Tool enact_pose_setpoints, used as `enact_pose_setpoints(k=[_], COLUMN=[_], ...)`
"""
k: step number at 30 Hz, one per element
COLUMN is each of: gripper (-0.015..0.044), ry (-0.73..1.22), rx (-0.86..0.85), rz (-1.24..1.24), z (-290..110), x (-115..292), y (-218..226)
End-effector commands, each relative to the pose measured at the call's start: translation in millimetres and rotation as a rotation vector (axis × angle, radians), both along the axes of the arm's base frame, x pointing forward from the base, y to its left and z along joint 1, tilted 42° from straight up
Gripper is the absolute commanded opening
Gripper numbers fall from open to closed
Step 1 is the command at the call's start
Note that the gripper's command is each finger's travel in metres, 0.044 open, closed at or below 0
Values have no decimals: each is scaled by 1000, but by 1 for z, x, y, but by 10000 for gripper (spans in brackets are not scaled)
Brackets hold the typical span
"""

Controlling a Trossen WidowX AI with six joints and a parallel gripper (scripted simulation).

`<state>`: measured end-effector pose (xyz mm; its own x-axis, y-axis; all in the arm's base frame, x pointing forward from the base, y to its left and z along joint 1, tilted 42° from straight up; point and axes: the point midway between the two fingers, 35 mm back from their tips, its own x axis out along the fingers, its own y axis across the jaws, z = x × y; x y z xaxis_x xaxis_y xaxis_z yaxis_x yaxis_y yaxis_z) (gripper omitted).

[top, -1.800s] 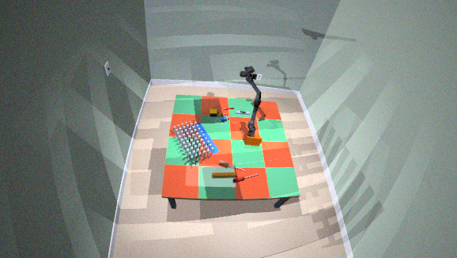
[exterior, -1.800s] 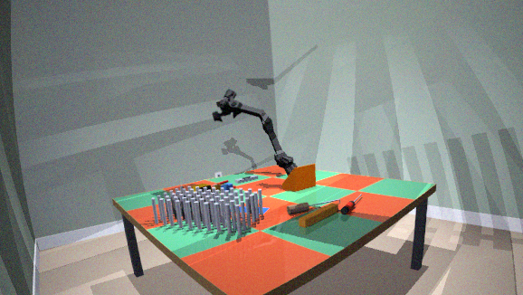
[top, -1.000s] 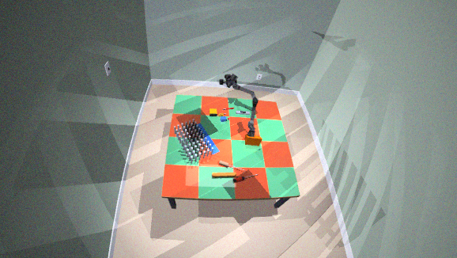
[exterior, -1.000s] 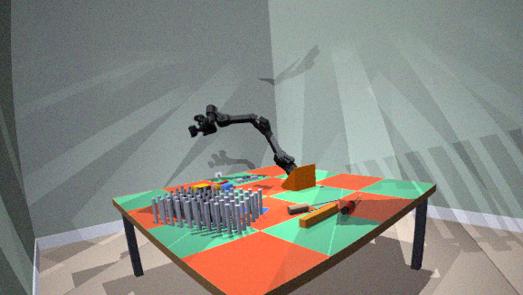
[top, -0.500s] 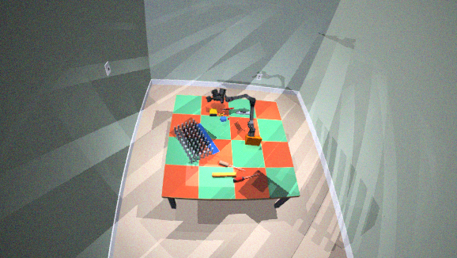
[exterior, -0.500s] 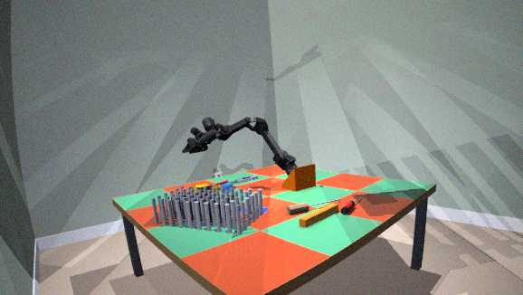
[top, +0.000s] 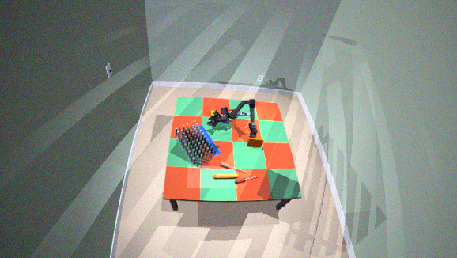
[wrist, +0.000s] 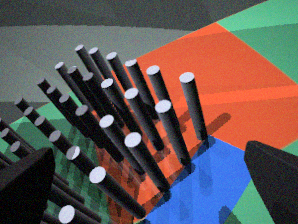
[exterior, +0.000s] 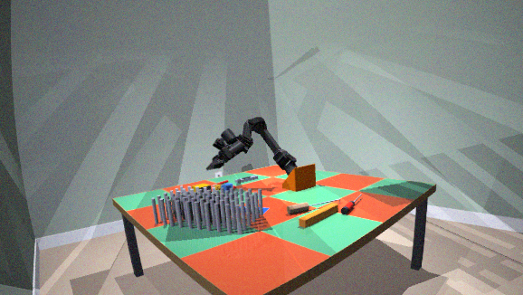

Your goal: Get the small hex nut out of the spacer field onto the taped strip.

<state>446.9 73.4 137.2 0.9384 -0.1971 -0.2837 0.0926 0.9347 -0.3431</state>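
A dense field of grey upright metal spacers (top: pixel 193 143) (exterior: pixel 208 209) (wrist: pixel 133 129) stands on the left half of the checkered table (top: pixel 249 156) (exterior: pixel 253 262). A blue taped strip (top: pixel 210 142) (exterior: pixel 265 210) (wrist: pixel 200 209) lies along the field's edge. The hex nut does not show in any view. My gripper (top: pixel 213 119) (exterior: pixel 212 166) (wrist: pixel 152 153) is open and empty. It hangs in the air behind the field, tilted down toward the spacers and the strip. A brush-like tool (top: pixel 233 166) (exterior: pixel 299 208), a yellow bar (top: pixel 225 176) (exterior: pixel 318 214) and a red-handled screwdriver (top: pixel 247 179) (exterior: pixel 351 205) lie on the table's front part.
The arm's orange base (top: pixel 254 141) (exterior: pixel 300 177) stands mid-table, right of the field. Small yellow (exterior: pixel 201 186), blue (exterior: pixel 226 185) and grey (exterior: pixel 246 180) clutter pieces lie at the back of the table under the gripper. A low white kerb borders the floor.
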Motion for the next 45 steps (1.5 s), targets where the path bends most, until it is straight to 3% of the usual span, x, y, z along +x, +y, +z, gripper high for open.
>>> enact_pose_setpoints(k=[1, 8, 45], gripper=[440, 440, 440], ry=[95, 270, 303], rx=[37, 83, 41], rz=[131, 326, 357], z=[-50, -120, -127], x=[-31, -99, -98], y=[32, 69, 76])
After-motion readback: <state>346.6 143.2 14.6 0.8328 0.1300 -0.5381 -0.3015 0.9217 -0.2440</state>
